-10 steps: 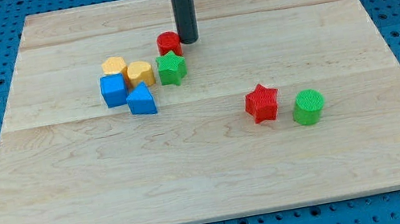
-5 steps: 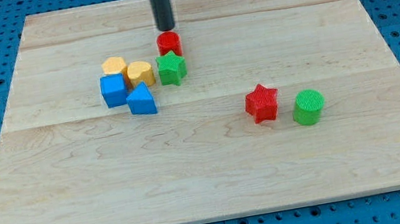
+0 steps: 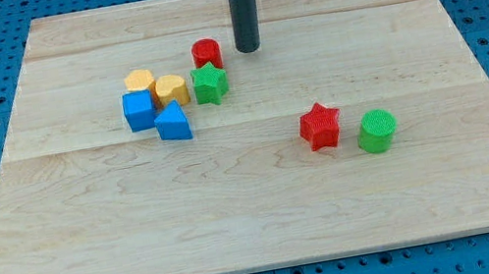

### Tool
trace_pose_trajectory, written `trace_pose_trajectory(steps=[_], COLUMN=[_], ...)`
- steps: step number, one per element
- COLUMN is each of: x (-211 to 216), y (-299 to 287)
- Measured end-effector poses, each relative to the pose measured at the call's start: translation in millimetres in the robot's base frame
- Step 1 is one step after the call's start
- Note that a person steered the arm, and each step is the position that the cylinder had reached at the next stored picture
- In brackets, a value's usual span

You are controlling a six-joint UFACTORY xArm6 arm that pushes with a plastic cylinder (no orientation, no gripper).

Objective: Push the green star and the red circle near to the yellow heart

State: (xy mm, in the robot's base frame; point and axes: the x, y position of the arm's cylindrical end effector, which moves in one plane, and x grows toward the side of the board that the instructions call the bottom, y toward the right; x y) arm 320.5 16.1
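Observation:
The red circle (image 3: 206, 54) sits just above the green star (image 3: 210, 84), nearly touching it. The green star nearly touches the yellow heart (image 3: 171, 90) on its left. My tip (image 3: 250, 49) is on the board a short way to the right of the red circle, apart from it, and up and right of the green star.
A yellow hexagon (image 3: 139, 81), a blue cube (image 3: 138, 110) and a blue triangle (image 3: 173, 123) cluster left of and below the yellow heart. A red star (image 3: 320, 126) and a green cylinder (image 3: 377, 131) sit together at the view's right on the wooden board (image 3: 258, 214).
My tip moved from right of the red circle to above it, then back to its right, farther out. No block has visibly moved.

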Motion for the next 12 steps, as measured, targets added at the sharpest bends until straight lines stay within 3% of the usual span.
trace_pose_trajectory(steps=[2, 5, 9, 10, 11, 12], x=[7, -32, -2, -12, -37, -25], y=[-45, -68, -91, -91, -62, 6])
